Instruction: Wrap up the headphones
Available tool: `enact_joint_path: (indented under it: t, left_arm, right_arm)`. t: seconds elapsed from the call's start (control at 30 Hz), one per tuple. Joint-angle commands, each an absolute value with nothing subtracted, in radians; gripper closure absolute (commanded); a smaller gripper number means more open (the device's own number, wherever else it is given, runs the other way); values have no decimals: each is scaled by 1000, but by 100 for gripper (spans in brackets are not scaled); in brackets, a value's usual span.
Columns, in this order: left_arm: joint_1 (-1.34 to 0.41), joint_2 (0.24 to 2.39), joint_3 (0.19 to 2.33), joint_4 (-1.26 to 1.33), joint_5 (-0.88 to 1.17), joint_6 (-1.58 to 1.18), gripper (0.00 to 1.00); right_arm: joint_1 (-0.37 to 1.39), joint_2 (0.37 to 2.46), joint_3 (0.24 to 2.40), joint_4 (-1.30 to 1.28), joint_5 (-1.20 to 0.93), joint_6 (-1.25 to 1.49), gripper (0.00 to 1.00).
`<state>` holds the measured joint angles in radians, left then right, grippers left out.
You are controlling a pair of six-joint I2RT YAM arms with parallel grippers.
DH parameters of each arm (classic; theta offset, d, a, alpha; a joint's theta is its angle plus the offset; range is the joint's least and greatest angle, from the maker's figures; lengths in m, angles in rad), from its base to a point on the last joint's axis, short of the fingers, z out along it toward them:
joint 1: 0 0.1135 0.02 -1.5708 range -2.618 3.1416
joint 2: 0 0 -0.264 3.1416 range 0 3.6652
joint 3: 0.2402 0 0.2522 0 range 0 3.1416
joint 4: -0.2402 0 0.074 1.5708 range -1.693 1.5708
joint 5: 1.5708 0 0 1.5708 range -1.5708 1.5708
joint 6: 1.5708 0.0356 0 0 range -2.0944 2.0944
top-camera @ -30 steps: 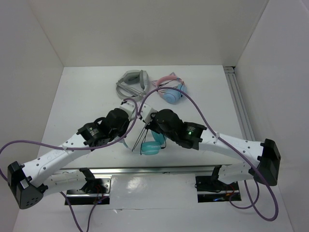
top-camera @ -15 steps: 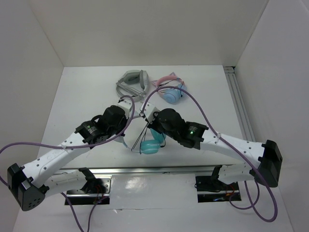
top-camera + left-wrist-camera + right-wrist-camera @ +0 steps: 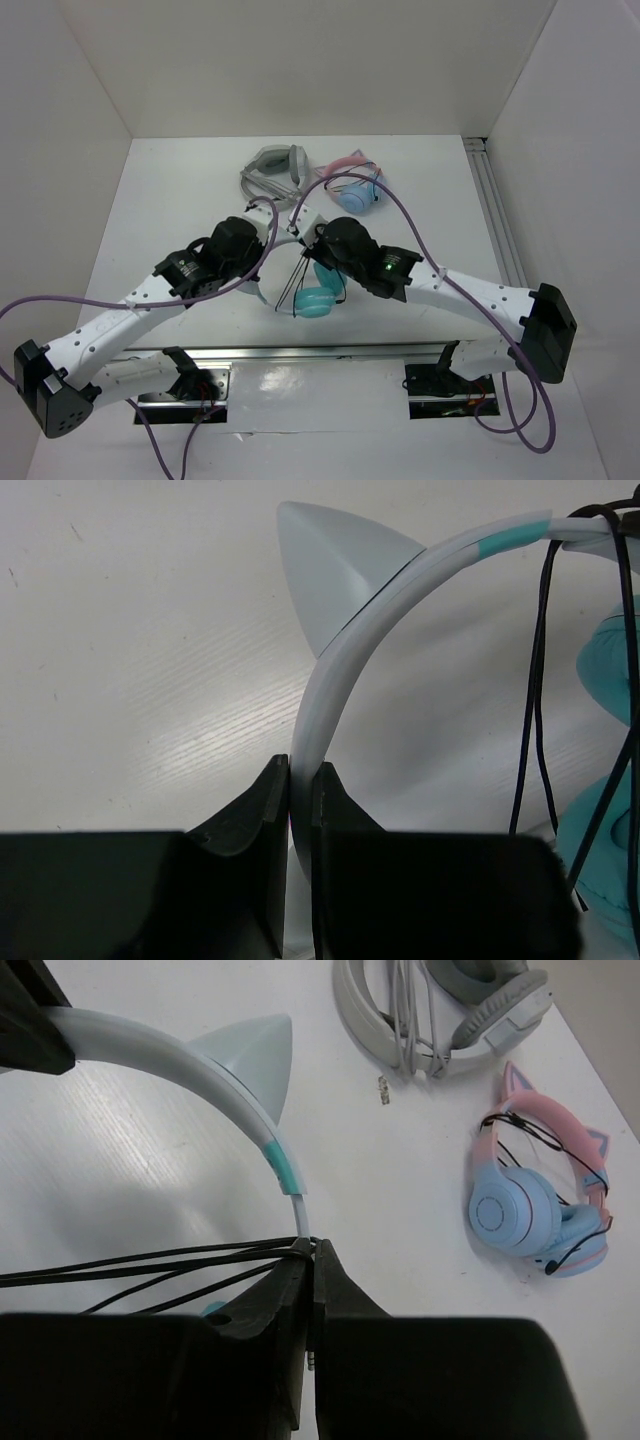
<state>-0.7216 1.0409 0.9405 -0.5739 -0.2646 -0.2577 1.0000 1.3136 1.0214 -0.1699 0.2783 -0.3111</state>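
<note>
The headphones (image 3: 318, 300) hang between my two arms, teal ear cups low near the table. My left gripper (image 3: 300, 765) is shut on the pale headband (image 3: 340, 670) just below a cat ear (image 3: 335, 575). The black cable (image 3: 535, 680) runs in several strands from the headband's teal end down past the cups. My right gripper (image 3: 312, 1248) is shut on the cable (image 3: 150, 1260) right beside the headband's end (image 3: 285, 1175), and the plug tip shows between its jaws. In the top view the left gripper (image 3: 264, 228) and right gripper (image 3: 306, 238) stand close together.
Grey headphones (image 3: 272, 170) lie at the back centre, also in the right wrist view (image 3: 440, 1000). Pink-banded light-blue headphones (image 3: 355, 190) lie just right of them (image 3: 535, 1205). A metal rail (image 3: 495, 210) runs along the table's right edge. White walls enclose three sides.
The left gripper has stayed nearly in place with the headphones. The right wrist has turned and moved a little left, carrying the cable; the ear cups swung slightly.
</note>
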Motion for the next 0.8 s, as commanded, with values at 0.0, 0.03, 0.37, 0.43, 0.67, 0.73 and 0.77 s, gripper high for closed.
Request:
enact_joint_path:
  t: [0.0, 0.03, 0.37, 0.43, 0.67, 0.73, 0.77]
  left_arm:
    - [-729, 1005, 946, -661, -161, -196, 100]
    - [-729, 1005, 946, -661, -161, -196, 100]
    - [-729, 1012, 946, -661, -190, -196, 100]
    - [-729, 1012, 946, -661, -190, -196, 100]
    - [-729, 1003, 946, -661, -201, -196, 100]
    - [-729, 1014, 946, -661, -227, -206, 100]
    - [-729, 1014, 946, -661, -227, -206, 100]
  right_arm:
    - [927, 1296, 1032, -19, 448, -322, 92]
    - [916, 1296, 1023, -8, 465, -322, 88]
    - [879, 1316, 1085, -52, 443, -270, 77]
    - [879, 1316, 1085, -52, 443, -270, 77]
    - [859, 1367, 1062, -61, 465, -261, 68]
    - [859, 1379, 1052, -72, 476, -252, 65]
    - [848, 1393, 1061, -83, 476, -252, 65]
